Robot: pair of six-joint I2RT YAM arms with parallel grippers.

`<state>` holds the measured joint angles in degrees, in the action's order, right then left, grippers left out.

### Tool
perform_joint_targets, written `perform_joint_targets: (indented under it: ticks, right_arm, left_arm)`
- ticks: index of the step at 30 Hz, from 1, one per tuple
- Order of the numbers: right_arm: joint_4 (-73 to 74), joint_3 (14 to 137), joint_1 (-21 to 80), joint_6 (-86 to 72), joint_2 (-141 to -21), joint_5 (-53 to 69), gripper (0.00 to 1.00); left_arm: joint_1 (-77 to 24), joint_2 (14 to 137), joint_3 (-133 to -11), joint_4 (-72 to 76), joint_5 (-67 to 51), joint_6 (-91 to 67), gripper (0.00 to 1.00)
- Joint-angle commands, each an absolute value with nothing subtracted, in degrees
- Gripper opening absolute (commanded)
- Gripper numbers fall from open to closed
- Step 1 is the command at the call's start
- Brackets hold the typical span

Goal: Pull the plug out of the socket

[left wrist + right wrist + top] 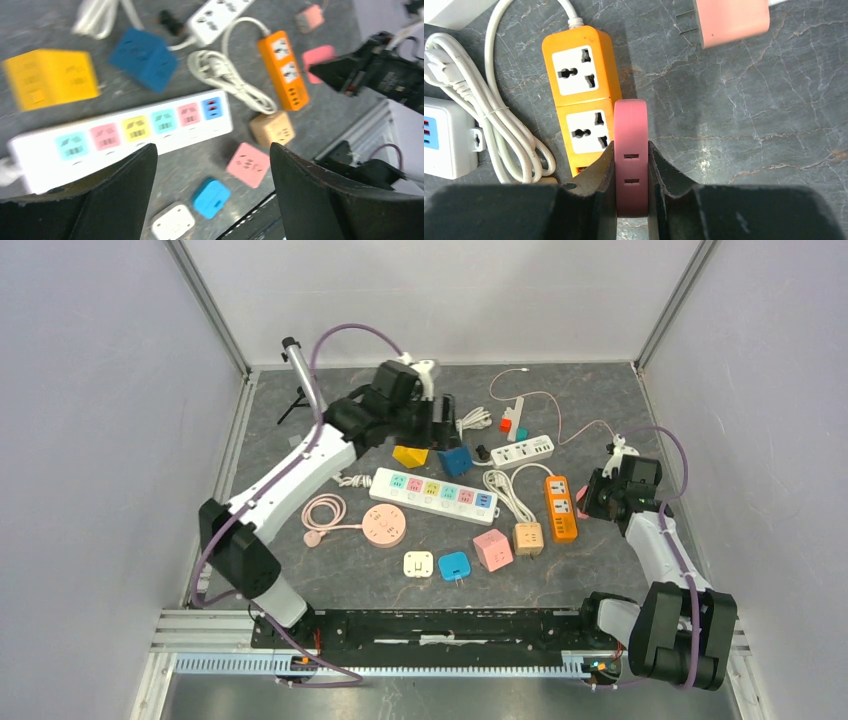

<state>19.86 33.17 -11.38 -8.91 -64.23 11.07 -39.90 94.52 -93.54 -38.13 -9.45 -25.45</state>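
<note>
Plug: pink, lifted off the orange socket strip, just beside its right side, near the table right edge.
Right gripper: clamped on plug.
Left gripper: fingers apart, empty.

The top external camera looks down from above and behind the arm bases, far enough back to take in the whole bench. The left wrist camera hangs high and tilted. It faces across the bench between its own fingers, and its view is slightly blurred. The right wrist camera looks straight down from very close. All three views share the orange socket strip. The left wrist view also catches the right hand and its pink plug.
</note>
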Motion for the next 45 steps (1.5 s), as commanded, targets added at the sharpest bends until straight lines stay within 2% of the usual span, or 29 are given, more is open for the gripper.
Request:
perform_joint_targets:
  ticks: [1,4,8,11,15,21,23,31,38,45]
  right_arm:
    - [16.4,33.5,-12.3,-7.9,-64.6,13.5,0.24]
    - [17.0,33.4,-13.5,-4.4,-65.2,14.2,0.24]
    - [18.6,34.9,-13.7,-0.6,-66.5,16.0,0.24]
    - [18.6,34.8,-13.7,-0.5,-67.7,16.7,0.27]
    - [18.8,34.6,-13.7,-0.7,-68.9,15.2,0.35]
    - [19.9,35.4,-13.7,-1.0,-68.6,8.2,0.68]
    - [20.0,35.9,-13.7,-1.1,-67.9,6.3,0.74]
    - [19.5,36.5,-13.8,-2.6,-65.8,3.3,0.74]
    - [11.2,37.0,-13.8,-5.5,-64.0,13.2,0.72]
    - [5.7,40.7,-13.7,-8.4,-73.1,20.2,0.57]
  left_arm:
    - [-32.7,86.1,-88.8,-41.7,-6.5,-19.8,0.88]
    - [-28.3,82.3,-87.7,-42.9,-5.3,-18.4,0.89]
    - [-27.0,79.6,-88.0,-44.2,-0.6,-15.5,0.92]
    - [-27.0,79.1,-89.5,-45.3,4.1,-14.8,0.92]
    - [-26.9,78.8,-90.6,-46.1,4.8,-15.0,0.94]
    - [-26.8,76.8,-88.6,-46.0,5.6,-15.2,0.97]
    - [-26.6,76.3,-88.1,-46.0,5.6,-15.3,0.98]
    - [-26.5,75.8,-88.1,-46.0,6.1,-15.3,1.0]
    - [-26.2,75.6,-88.2,-46.0,5.8,-16.5,1.0]
    - [-25.6,75.1,-88.3,-46.9,4.8,-17.4,1.0]
